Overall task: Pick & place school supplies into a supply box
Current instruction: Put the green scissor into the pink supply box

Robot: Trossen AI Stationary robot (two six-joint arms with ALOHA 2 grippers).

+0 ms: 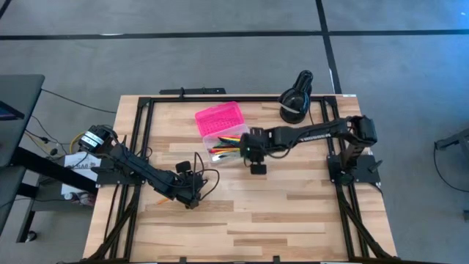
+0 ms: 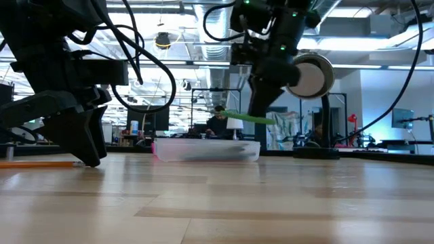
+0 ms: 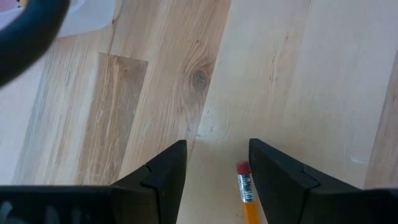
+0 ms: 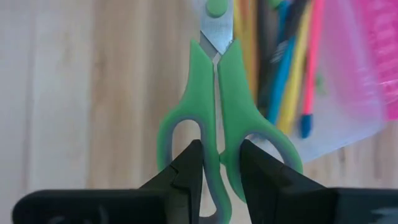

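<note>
Here the green-handled scissors hang in the right gripper, whose two dark fingers pinch the handles where the loops meet; the long axis runs straight out from the gripper, blades pointing away from the wrist toward the supply box. In the low view the scissors lie nearly level, lifted above the clear base of the box and not touching it. The box sits at the far middle of the table, its hot pink lid folded open toward the far edge and the see-through base nearer, with pens and pencils inside, lying roughly along the tray's length. The right arm stretches from its base on the right side across toward the box, its wrist just beside the tray's right end. The left gripper is low over the wood at the table's left, fingers spread apart and holding nothing, with an orange pencil lying between them, pink eraser end pointing away from the wrist. A black rounded object stands near the far right corner.
</note>
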